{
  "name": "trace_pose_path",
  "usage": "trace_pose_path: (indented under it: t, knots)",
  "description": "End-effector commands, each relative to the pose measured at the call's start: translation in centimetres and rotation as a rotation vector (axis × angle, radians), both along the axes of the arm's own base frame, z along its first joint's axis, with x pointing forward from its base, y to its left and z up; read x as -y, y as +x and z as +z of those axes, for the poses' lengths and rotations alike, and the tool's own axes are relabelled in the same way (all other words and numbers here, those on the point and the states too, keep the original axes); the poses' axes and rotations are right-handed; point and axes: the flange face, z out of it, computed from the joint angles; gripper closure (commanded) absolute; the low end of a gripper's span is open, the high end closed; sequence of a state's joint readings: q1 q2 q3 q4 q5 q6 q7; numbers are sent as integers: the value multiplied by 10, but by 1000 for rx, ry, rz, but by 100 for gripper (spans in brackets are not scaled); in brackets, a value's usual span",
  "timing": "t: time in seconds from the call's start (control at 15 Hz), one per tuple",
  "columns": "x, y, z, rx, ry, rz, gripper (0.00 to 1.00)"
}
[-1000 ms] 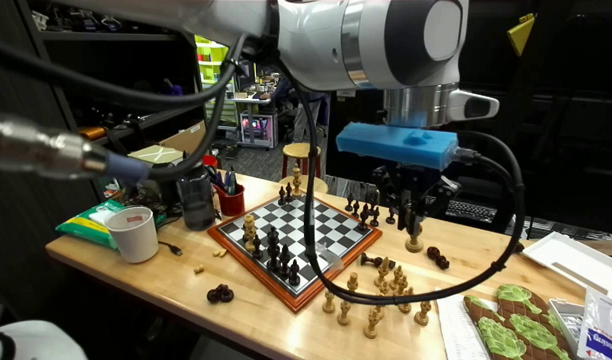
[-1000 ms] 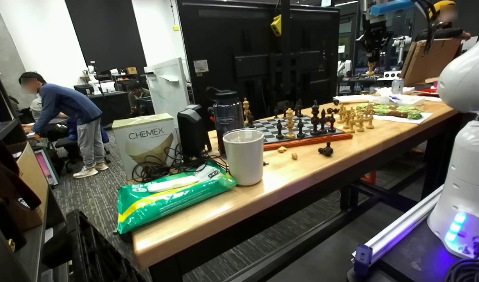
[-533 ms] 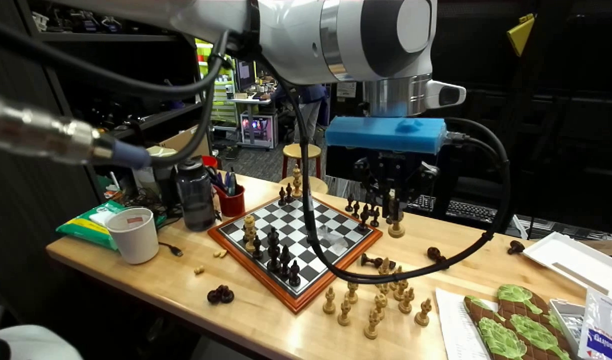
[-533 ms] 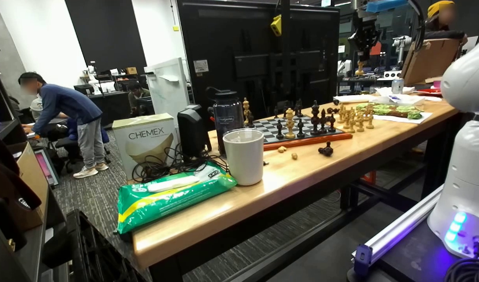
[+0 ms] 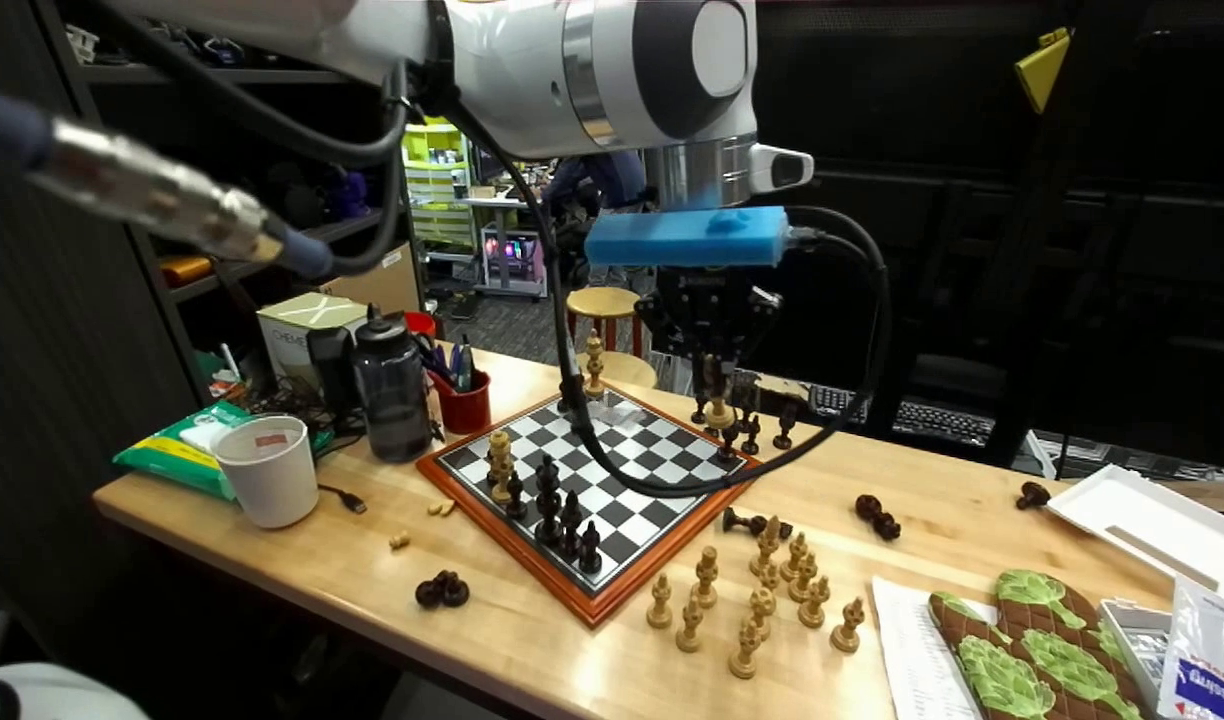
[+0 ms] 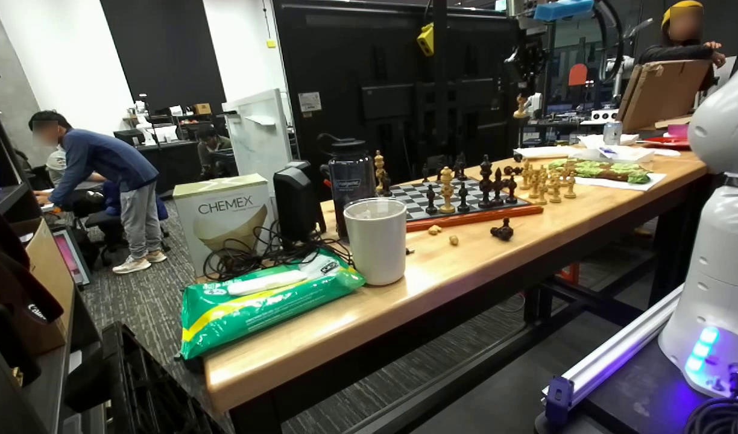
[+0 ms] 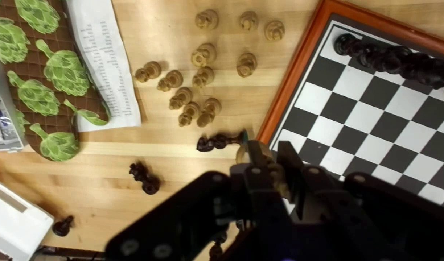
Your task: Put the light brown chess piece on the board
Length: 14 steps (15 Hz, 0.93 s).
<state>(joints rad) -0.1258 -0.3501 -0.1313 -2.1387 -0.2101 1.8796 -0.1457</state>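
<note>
My gripper (image 5: pixel 714 378) is shut on a light brown chess piece (image 5: pixel 719 414), whose base hangs below the fingertips. In the wrist view the piece (image 7: pixel 279 181) sits tilted between the two fingers, its base overlapping the board's frame. An exterior view shows the same piece (image 6: pixel 520 107) in the air, well above the table. The board (image 5: pixel 662 440), checkered with a reddish-brown frame, lies flat on the table. On it stand a row of dark pieces (image 5: pixel 547 495), a light brown piece (image 5: pixel 499 465) among them and a tall light brown piece (image 5: pixel 594 362) at the far corner.
Several light brown pieces (image 5: pixel 757 600) stand beside the board, with a fallen dark piece (image 5: pixel 756 523) close by. Upright dark pieces (image 5: pixel 752 430) cluster past its right corner. A white mug (image 5: pixel 268 470), dark bottle (image 5: pixel 388 395) and patterned mitt (image 5: pixel 1032 640) are farther out.
My gripper, with the light brown piece still in it, has travelled left in both exterior views, from over the bare table to near the board's corner. The pieces on the table have stayed put.
</note>
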Motion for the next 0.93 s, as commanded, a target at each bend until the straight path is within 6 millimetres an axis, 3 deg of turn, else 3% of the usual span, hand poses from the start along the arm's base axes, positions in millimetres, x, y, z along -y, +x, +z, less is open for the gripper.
trace_pose_path:
  t: [0.0, 0.13, 0.27, 0.33, 0.47, 0.87]
  knots:
    - [-47, 30, -12, -14, 10, 74, 96]
    - [-77, 41, -26, -44, 3, 139, 96]
    - [-92, 49, -35, -68, 9, 175, 96]
    - [-85, 41, -36, -64, -3, 157, 84]
    - [-94, 48, -42, -78, -5, 177, 84]
    - [-91, 50, -41, -74, -4, 171, 84]
